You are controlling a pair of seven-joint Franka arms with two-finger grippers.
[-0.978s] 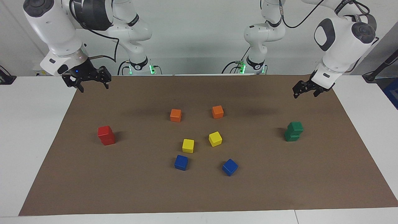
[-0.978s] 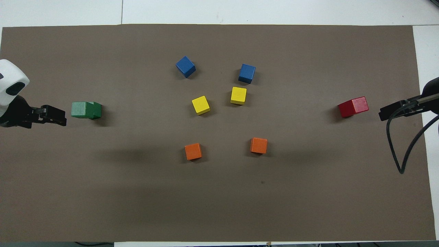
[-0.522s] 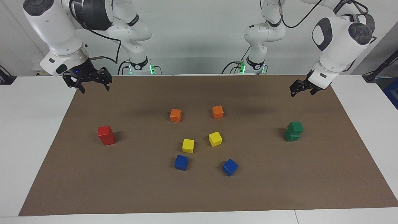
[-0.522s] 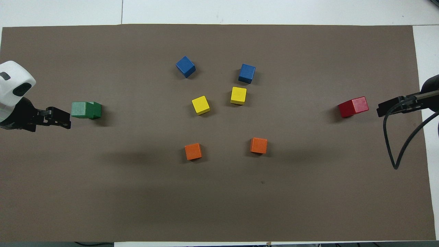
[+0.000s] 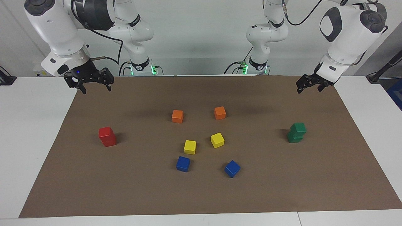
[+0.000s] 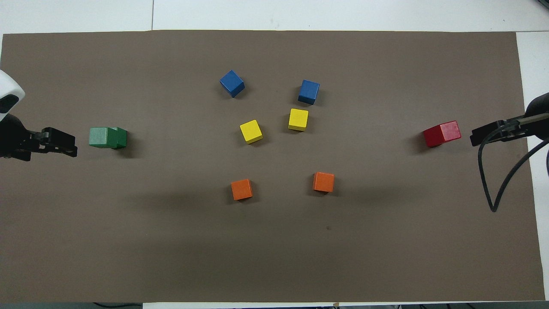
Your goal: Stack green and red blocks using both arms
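Note:
Two red blocks stand stacked one on the other [image 5: 107,136] toward the right arm's end of the brown mat, and show in the overhead view [image 6: 442,133]. Two green blocks stand stacked [image 5: 296,132] toward the left arm's end, the upper one slightly offset, and show in the overhead view [image 6: 107,137]. My right gripper [image 5: 95,89] is open and empty, raised near the middle of the mat's edge at the right arm's end; it also shows in the overhead view [image 6: 477,139]. My left gripper [image 5: 308,90] is open and empty, raised near the middle of the mat's opposite edge, also in the overhead view [image 6: 68,146].
Two orange cubes [image 5: 177,116] [image 5: 220,112], two yellow cubes [image 5: 190,147] [image 5: 217,140] and two blue cubes [image 5: 183,164] [image 5: 232,168] lie loose in the mat's middle [image 5: 201,194]. A black cable [image 6: 493,180] hangs from the right arm.
My left gripper has drawn back from the green stack toward its end of the table and risen a little. My right gripper has barely moved. Both stacks stay still.

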